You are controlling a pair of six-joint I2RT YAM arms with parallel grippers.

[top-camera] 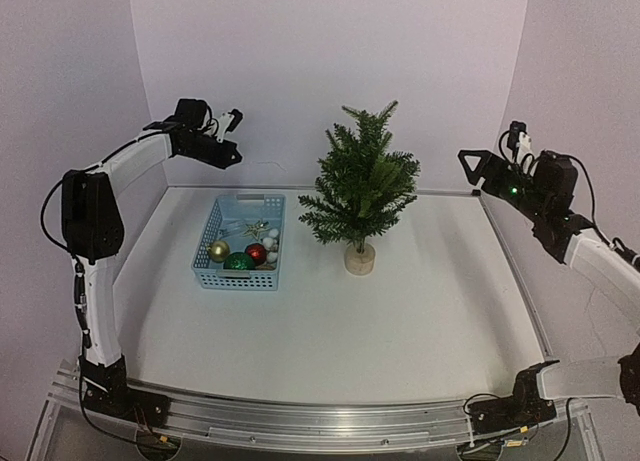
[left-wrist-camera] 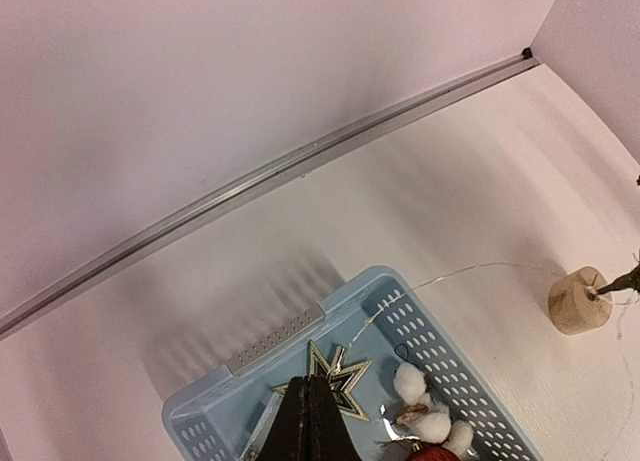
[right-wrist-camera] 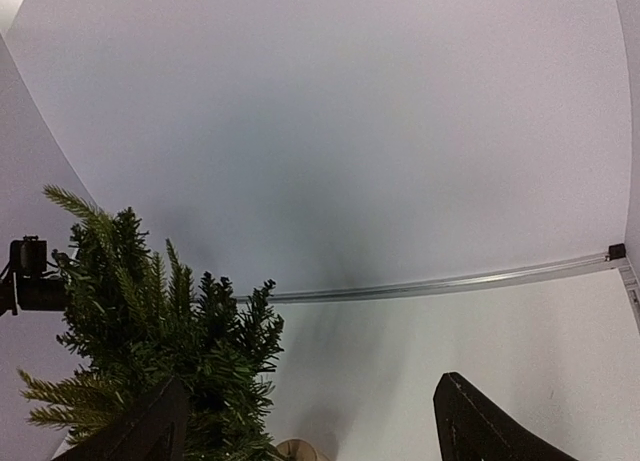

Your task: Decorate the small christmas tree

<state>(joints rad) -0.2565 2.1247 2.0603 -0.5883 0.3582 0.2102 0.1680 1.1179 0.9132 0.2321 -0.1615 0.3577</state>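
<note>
One tree (top-camera: 360,186), one basket (top-camera: 207,243), three baubles (top-camera: 238,262), one star (left-wrist-camera: 338,381), several white balls (left-wrist-camera: 408,381).

The top view looks down from behind the arms over the white worktop (top-camera: 400,321). The left wrist view tilts down, near the pale blue perforated plastic basket (left-wrist-camera: 275,343) under its claw (left-wrist-camera: 308,386). The right looks about level; all three share the small dark green fir (top-camera: 360,186).
</note>
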